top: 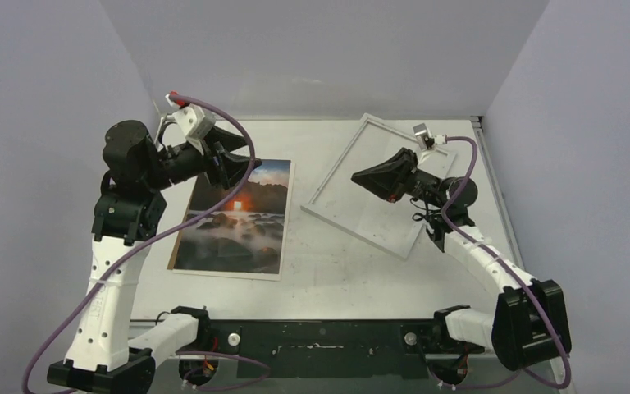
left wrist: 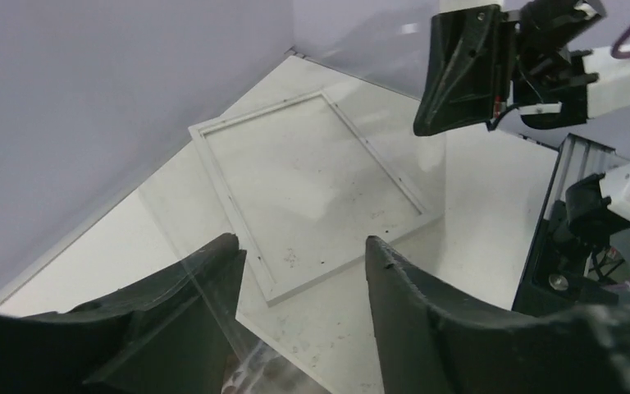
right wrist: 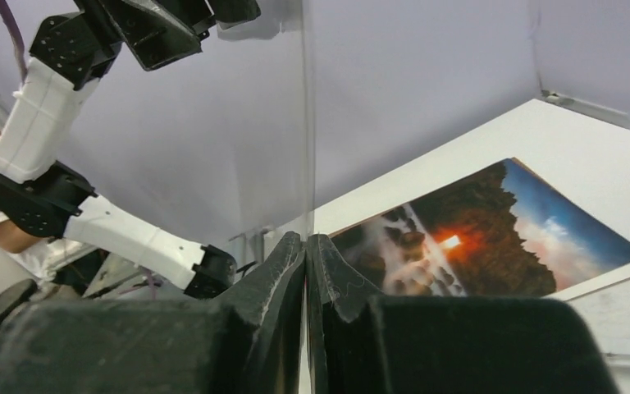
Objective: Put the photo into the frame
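Right wrist view showed the right gripper [right wrist: 306, 242] fingers clenched on the edge of a clear pane [right wrist: 304, 131] held upright. Left wrist view showed the left gripper [left wrist: 299, 250] fingers apart, released, with the pane's lower corner between them; contact could not be told. The top view showed the photo [top: 238, 222] flat on the tabletop [top: 328, 271], left of the frame [top: 353, 205].

Nothing readable is showing in any view. The photo [top: 234, 226] is displaying only scenery, and the frame [top: 349, 205] is bearing no legible marks.
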Controlling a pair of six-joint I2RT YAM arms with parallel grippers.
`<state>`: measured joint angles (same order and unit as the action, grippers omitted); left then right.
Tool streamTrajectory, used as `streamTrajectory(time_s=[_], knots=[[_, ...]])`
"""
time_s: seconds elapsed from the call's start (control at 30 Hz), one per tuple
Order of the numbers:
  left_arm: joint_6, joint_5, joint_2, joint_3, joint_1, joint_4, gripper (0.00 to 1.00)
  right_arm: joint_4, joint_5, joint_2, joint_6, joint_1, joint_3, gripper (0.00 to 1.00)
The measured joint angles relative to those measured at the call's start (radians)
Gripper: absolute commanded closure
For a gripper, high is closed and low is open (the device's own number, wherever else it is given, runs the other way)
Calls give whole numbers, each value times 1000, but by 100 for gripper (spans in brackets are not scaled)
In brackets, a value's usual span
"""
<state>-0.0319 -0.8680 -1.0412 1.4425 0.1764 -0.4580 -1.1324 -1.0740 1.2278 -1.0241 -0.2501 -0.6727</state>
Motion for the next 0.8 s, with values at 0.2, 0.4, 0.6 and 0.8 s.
streamTrajectory(time_s=[0.2,0.4,0.6,0.8], knots=[[0,200,-63,25,36,-44,3,404,99,-76,202,-2,-122,95],[-42,389,-207,61,60,-141,4,828,313,-84,350,42,-274,95],[-90,536,-297,61,133,-173,4,1102,526,-70,402,112,-333,95],[-117,633,-452,53,248,-122,4,1310,663,-55,428,158,-349,95]])
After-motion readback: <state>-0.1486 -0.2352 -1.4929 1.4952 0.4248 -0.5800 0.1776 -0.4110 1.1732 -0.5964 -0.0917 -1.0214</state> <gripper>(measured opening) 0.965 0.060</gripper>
